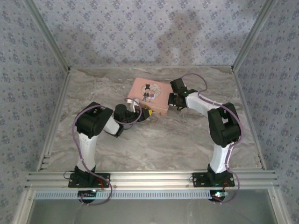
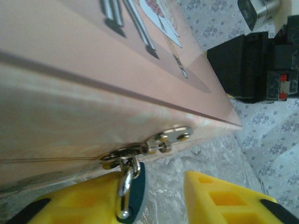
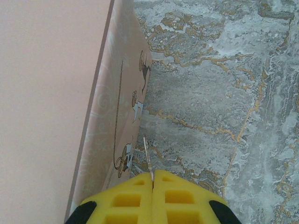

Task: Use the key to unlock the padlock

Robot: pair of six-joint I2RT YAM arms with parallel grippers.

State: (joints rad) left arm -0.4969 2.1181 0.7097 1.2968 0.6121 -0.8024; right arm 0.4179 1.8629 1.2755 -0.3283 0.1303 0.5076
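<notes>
Standing partly open and gripping nothing yet, the left gripper (image 2: 156, 196) is straddling the padlock (image 2: 136, 184) hanging from the hasp (image 2: 161, 140) of the pink tin (image 2: 93, 93), likely to steady it. The right gripper (image 3: 153, 179), jaws closed, is pinching the thin key (image 3: 146, 151) beside the tin.

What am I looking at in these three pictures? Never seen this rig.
Two small robot arms are bolted at the near edge of a marble-patterned table. The overhead picture looks down from behind them. The other two come from a camera on each wrist, so the yellow blocks at the bottom are that arm's own fingers. On the table sits a pink tin with a cartoon couple on its lid. A small dark padlock hangs from its hasp. The left gripper is open, a finger either side of the padlock. The right gripper is shut on a thin metal blade, apparently the key.
</notes>
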